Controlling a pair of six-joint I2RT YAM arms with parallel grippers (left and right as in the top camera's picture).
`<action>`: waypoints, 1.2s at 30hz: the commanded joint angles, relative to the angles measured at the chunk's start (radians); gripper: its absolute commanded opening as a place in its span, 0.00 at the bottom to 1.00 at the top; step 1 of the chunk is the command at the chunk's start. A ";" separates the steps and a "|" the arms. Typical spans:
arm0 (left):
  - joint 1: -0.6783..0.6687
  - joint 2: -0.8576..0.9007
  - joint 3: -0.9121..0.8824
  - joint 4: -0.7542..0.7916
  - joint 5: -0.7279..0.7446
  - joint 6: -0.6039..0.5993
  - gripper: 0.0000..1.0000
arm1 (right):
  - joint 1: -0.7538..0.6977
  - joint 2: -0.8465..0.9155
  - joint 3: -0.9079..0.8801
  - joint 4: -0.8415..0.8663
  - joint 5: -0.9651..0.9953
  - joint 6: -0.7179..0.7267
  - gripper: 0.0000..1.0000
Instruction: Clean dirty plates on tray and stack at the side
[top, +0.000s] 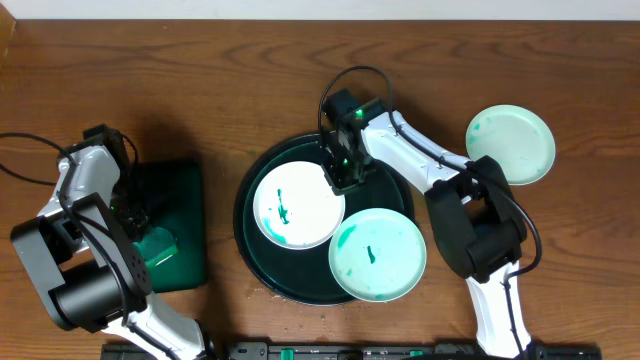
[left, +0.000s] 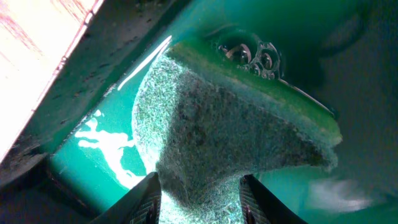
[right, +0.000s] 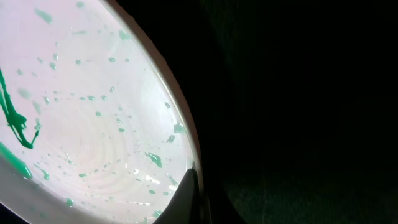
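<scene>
Nearest the bases, on the near-right rim of the round tray (top: 262, 283): near plate (top: 378, 256), pale teal film, one dark streak mid-face, overhanging the rim toward the table (top: 250, 80). Just behind it, in the round tray's left half: streaked plate (top: 293, 206), white, teal squiggle left of centre, droplets all over in the right wrist view. Rims of the two close; touching or not, unclear. At the streaked plate's far-right edge: right gripper (top: 343, 172), pointing down, one fingertip (right: 189, 194) over the rim, other finger lost in black, so opening not tellable. Right arm lying across the round tray's far-right part, blocking it.

Left side, well apart from the round tray: rectangular tray (top: 190, 200), dark green, holding teal liquid. Over it: left gripper (left: 202, 190), part-open, closing on a sponge (left: 224, 130), speckled scrub face to camera, green foam back, bubbles at its top edge. Left arm and shadow covering much of that tray from overhead.

Farthest, on bare table at right: far plate (top: 510, 145), teal-smeared, alone, just beside the right arm's elbow. Black cable (top: 355, 75) looped behind the right gripper.
</scene>
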 joint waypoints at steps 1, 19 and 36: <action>0.003 0.020 -0.024 0.018 -0.004 -0.002 0.42 | 0.006 -0.008 0.003 -0.011 0.000 -0.015 0.01; 0.002 0.016 -0.045 0.047 0.010 -0.002 0.07 | 0.006 -0.008 0.003 -0.016 0.000 -0.014 0.01; -0.128 -0.358 -0.041 0.003 0.019 0.022 0.07 | 0.006 -0.008 0.003 0.006 0.001 -0.031 0.01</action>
